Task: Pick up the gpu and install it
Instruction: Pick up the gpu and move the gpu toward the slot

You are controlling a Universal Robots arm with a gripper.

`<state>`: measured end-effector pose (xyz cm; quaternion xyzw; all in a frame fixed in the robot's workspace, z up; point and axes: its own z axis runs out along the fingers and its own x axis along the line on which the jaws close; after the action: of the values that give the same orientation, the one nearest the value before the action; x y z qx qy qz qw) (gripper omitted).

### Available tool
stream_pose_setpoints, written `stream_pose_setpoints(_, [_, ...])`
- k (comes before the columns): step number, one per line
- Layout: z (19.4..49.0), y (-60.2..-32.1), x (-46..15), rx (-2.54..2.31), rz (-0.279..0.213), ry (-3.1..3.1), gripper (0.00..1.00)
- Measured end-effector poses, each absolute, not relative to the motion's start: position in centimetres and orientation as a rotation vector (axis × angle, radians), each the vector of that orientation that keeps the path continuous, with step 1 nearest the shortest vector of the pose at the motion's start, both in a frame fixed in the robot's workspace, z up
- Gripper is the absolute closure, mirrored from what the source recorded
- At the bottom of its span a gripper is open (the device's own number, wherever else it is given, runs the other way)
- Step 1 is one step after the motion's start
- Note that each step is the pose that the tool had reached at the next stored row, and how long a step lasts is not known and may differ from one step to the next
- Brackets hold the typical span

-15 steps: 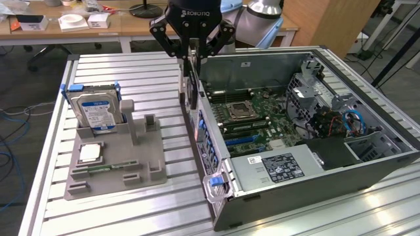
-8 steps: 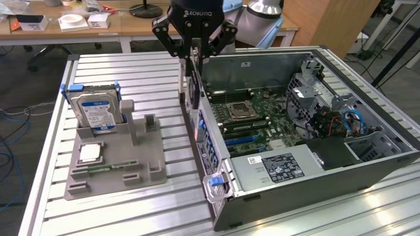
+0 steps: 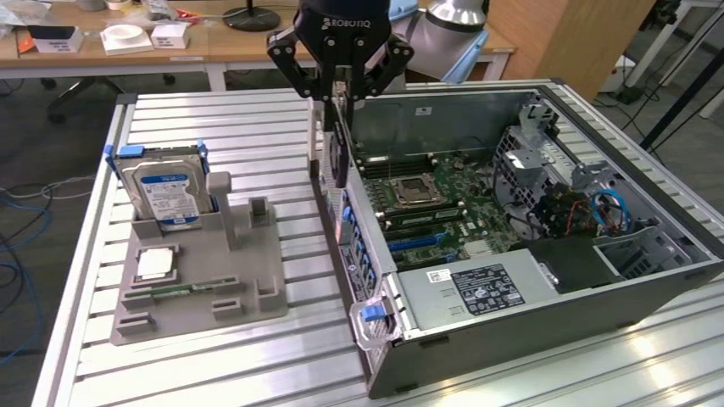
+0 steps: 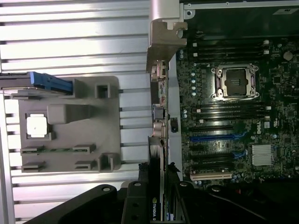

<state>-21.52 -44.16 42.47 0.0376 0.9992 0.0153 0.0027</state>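
Note:
The gpu [image 3: 339,148] hangs edge-on and upright between the black fingers of my gripper [image 3: 341,95], which is shut on its upper edge. It hovers over the side wall of the open computer case [image 3: 633,284] that faces the grey holder, just outside the motherboard [image 3: 447,199]. In the wrist view the gpu [image 4: 156,179] is a thin dark strip with a green logo, running from my gripper [image 4: 156,198] toward the case's port wall. It is above that wall and beside the blue card slots [image 4: 211,138].
A grey holder [image 3: 254,284] stands on the slatted aluminium table [image 3: 226,373] at the exterior view's left. It carries an upright hard drive [image 3: 168,191], a processor chip [image 3: 155,264] and a memory stick [image 3: 181,290]. Desks with clutter stand behind.

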Motion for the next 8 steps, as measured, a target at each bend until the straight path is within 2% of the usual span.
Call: stream_pose_setpoints(8, [42.47, -44.16, -20.95, 0.118, 0.048, 3.133, 0.74])
